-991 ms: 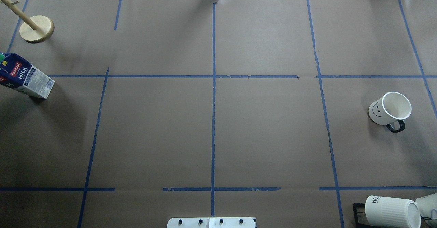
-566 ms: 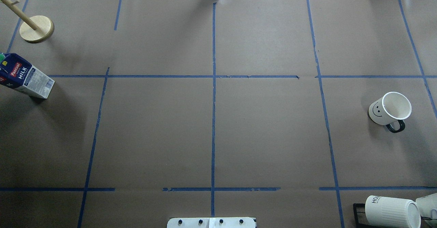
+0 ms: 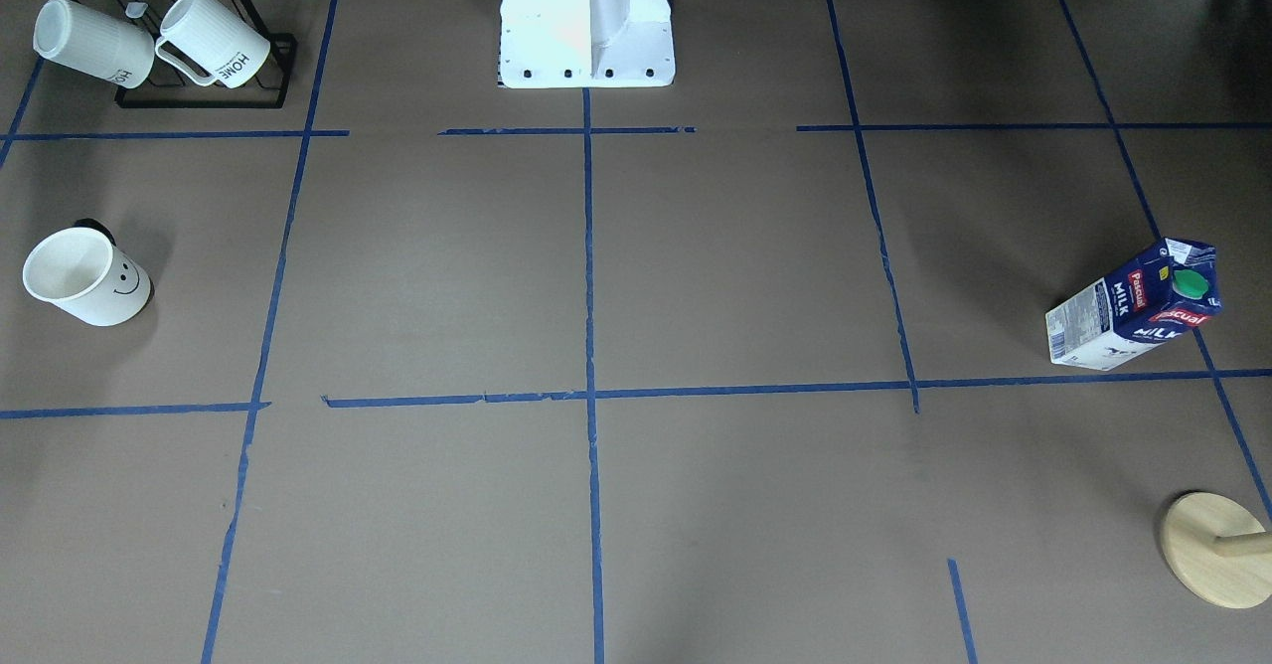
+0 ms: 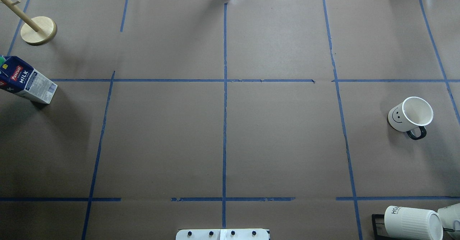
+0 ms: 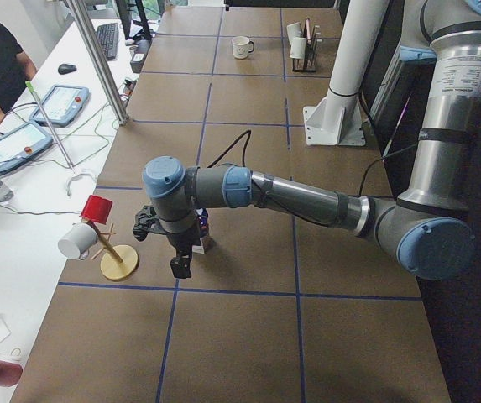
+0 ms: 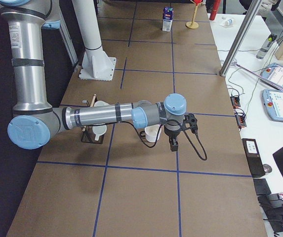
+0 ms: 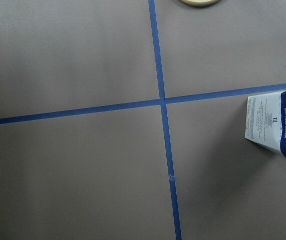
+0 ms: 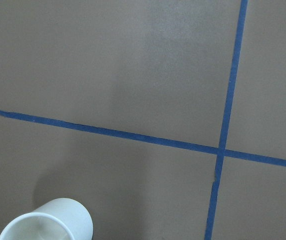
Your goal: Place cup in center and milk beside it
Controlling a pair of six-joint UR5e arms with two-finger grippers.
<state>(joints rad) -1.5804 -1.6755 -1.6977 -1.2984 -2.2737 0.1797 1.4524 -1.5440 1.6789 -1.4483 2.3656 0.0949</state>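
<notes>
— Where does the cup (image 4: 409,116) stand?
— Upright on the bench (image 4: 287,143), well over on the robot's right. Its mouth is open, the smiley face is turned toward the middle, and the black handle points toward the robot's side. It is well apart from the center (image 4: 225,81), where the blue tape lines (image 4: 224,143) cross.
— And the milk (image 4: 28,82)?
— At the opposite end, on the robot's left, standing upright beside a tape line with the green cap on top. A wooden stand (image 4: 38,30) is near it, farther from the robot.
— What of the right hand (image 6: 174,145)?
— It hangs above the bench just beside the cup, pointing down (only the side camera catches it). Whether it is released or clenched cannot be told. Its wrist camera sees the cup's rim in the lower left corner.
— The left hand (image 5: 181,267)?
— It is likewise over the bench, just beside the milk, which is partly hidden behind the wrist. Its state cannot be told either. That wrist camera has the milk at its right edge.
— Anything else?
— A black rack (image 3: 199,104) holding two ribbed mugs (image 3: 94,43) sits on the right, level with the robot's base (image 3: 586,18).
</notes>
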